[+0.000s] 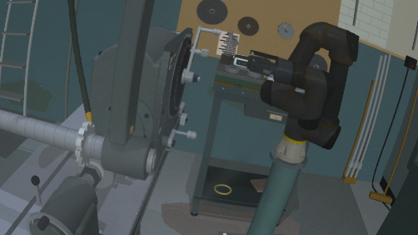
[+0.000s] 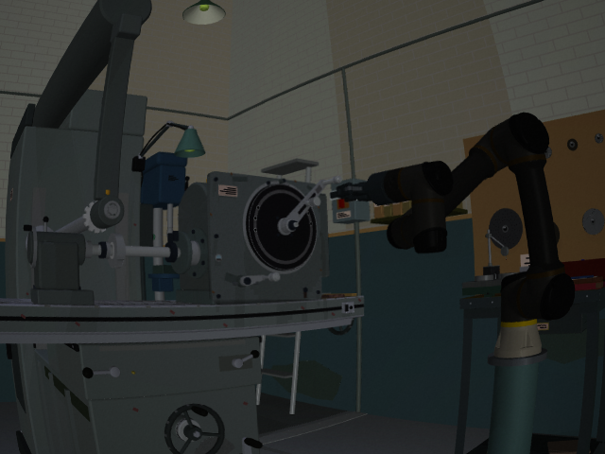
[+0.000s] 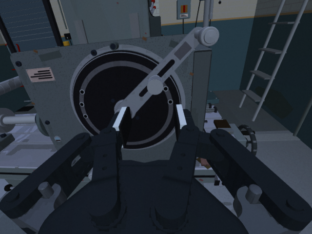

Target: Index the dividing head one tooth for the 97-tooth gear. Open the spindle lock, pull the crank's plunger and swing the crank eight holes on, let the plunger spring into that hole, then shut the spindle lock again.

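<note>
The crank slants from the hub of the dark index plate up to the right, with its knurled plunger knob partway along and a round handle at the tip. My gripper is open and empty, hovering in front of the plate, off the dividing head's face and level with the crank's upper end. The spindle lock lever sticks out low on the grey dividing head, below the plate. Several holes show around the plate's ring.
The dividing head's right edge stands just right of my fingers. The mill table carries the head, and a tailstock sits on its left end. A work stand is behind my arm, and a ladder is on the right.
</note>
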Motion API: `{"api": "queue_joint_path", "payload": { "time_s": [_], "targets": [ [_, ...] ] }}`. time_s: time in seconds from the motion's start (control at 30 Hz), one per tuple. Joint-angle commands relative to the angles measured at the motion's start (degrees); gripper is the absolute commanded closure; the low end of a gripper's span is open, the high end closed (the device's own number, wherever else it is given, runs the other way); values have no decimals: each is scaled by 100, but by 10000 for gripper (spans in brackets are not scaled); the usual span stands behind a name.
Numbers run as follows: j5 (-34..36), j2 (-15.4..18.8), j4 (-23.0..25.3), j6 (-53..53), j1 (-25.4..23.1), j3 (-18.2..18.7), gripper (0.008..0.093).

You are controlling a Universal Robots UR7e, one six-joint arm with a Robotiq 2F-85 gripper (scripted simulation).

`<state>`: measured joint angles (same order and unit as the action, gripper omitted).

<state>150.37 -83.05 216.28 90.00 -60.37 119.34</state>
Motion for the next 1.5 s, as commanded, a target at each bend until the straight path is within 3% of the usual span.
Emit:
{"api": "queue_joint_path", "payload": {
  "time_s": [0.0, 0.33, 1.47],
  "targets": [
    [0, 8, 2, 0, -2, -2, 494],
    [-414, 82, -16, 0, 416, -101, 494],
    [-433, 80, -18, 0, 433, -105, 494]
  ]
}}
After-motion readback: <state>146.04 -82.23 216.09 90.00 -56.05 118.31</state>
